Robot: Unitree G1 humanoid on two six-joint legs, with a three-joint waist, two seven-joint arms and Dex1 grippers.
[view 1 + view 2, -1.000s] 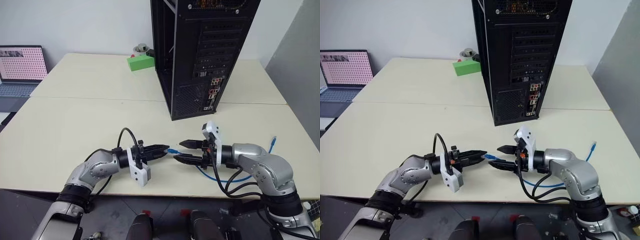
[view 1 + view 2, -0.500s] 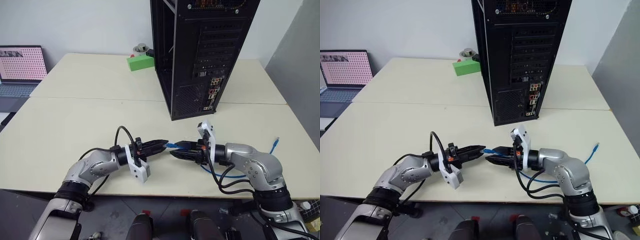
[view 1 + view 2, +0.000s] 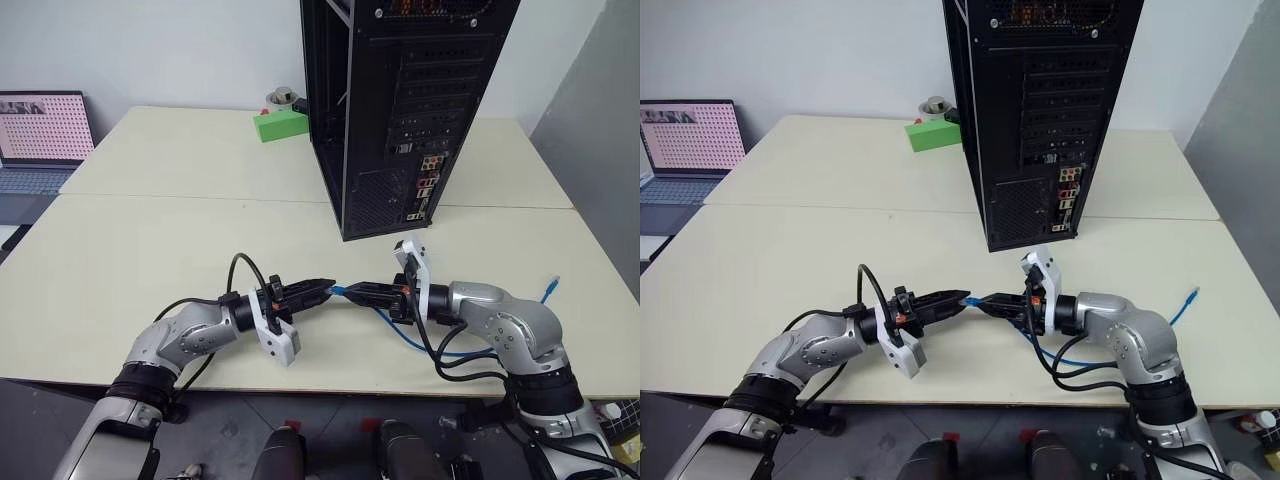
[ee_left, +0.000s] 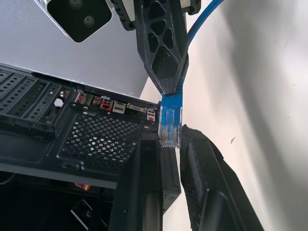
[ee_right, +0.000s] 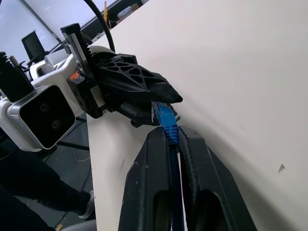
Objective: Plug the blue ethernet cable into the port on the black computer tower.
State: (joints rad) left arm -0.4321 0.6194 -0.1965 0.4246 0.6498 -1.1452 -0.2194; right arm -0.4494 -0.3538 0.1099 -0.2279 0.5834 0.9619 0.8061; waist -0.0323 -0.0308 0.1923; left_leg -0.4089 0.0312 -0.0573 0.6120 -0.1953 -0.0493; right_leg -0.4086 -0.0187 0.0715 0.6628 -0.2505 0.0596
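Blue ethernet cable (image 3: 400, 335): plug pinched by left claw (image 3: 325, 286) and right claw (image 3: 352, 292), frame centre; port (image 3: 405, 149) unplugged.

Cream tabletops, an open laptop and a small green box are seen in a plain, white-walled room.

Two pale cream rectangular tabletops (image 3: 180, 250) are set edge to edge, a thin seam being visible between them. An open grey laptop computer (image 3: 40, 140) is placed just off the far left edge, its screen lit with a pattern of pink dots on white. A small bright-green rectangular box (image 3: 280, 125) is positioned near the back of the far tabletop, with a small round grey object (image 3: 284, 97) seen just behind it. A plain white wall (image 3: 150, 50) is seen behind, and a grey panel (image 3: 600, 150) is seen at the right.
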